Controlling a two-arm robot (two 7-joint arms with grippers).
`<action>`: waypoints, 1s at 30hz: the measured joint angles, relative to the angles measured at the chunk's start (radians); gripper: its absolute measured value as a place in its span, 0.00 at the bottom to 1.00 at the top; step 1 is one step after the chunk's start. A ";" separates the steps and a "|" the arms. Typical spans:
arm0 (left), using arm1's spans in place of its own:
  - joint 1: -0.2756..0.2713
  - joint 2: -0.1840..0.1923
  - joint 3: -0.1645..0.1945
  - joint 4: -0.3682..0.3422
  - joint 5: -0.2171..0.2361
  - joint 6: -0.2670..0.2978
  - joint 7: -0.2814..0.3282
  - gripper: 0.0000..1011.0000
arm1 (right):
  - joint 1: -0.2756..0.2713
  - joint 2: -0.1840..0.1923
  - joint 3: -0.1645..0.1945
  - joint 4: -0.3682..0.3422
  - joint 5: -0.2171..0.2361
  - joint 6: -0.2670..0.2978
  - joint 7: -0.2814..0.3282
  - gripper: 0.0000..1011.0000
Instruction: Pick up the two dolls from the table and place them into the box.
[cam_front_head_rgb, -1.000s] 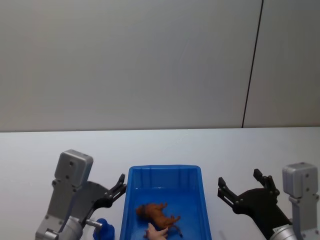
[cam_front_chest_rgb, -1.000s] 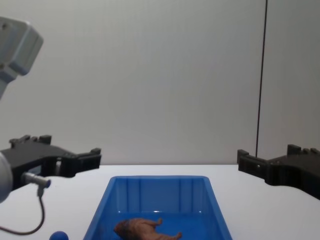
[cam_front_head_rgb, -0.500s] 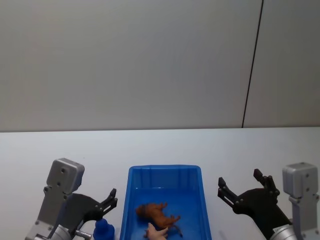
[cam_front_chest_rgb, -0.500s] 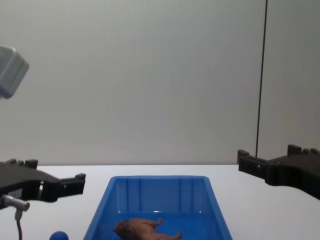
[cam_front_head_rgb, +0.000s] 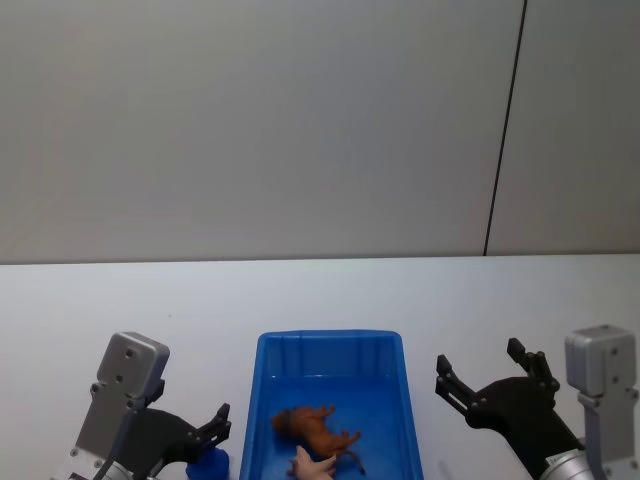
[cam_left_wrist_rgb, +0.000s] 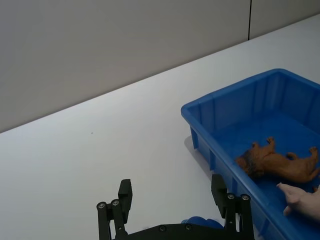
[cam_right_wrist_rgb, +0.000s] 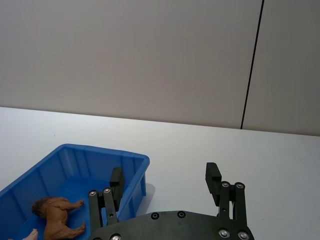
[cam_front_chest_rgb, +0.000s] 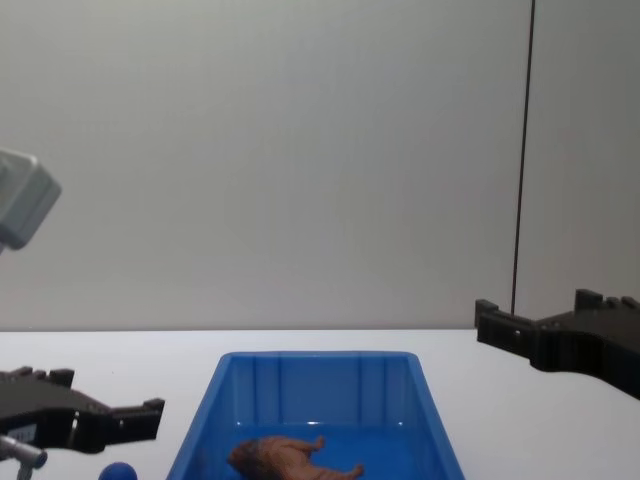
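The blue box (cam_front_head_rgb: 330, 341) stands on the white table (cam_front_head_rgb: 300, 295) near its front edge. Inside it lie both dolls: the brown shaggy one (cam_front_head_rgb: 315, 430) on its side, and the pale pink one (cam_front_head_rgb: 312, 465) just in front of it. Both show again in the left wrist view, brown (cam_left_wrist_rgb: 275, 162) and pink (cam_left_wrist_rgb: 302, 200). My left gripper (cam_front_head_rgb: 215, 420) hangs open and empty low beside the box's left wall. To the right of the box my right gripper (cam_front_head_rgb: 480, 358) is open and empty, held above the table.
A small blue object (cam_front_head_rgb: 208, 462) sits on the table by the box's left wall, under my left gripper (cam_left_wrist_rgb: 171, 192). A grey wall with a dark vertical seam (cam_front_head_rgb: 505, 130) rises behind the table. Bare tabletop stretches beyond the box and to both sides.
My left gripper has dropped lower and drawn back beside the box's left wall. The right gripper, the box and both dolls have not moved.
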 joint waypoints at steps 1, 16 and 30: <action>-0.001 -0.001 0.000 0.004 0.000 0.002 -0.003 0.99 | 0.000 0.000 0.000 0.000 0.000 0.000 0.000 0.99; -0.013 -0.014 -0.005 0.062 0.004 0.029 -0.046 0.99 | 0.000 0.000 0.000 0.000 0.000 0.000 0.000 0.99; -0.014 -0.024 -0.005 0.086 0.008 0.044 -0.070 0.99 | 0.000 0.000 0.000 0.000 0.000 0.000 0.000 0.99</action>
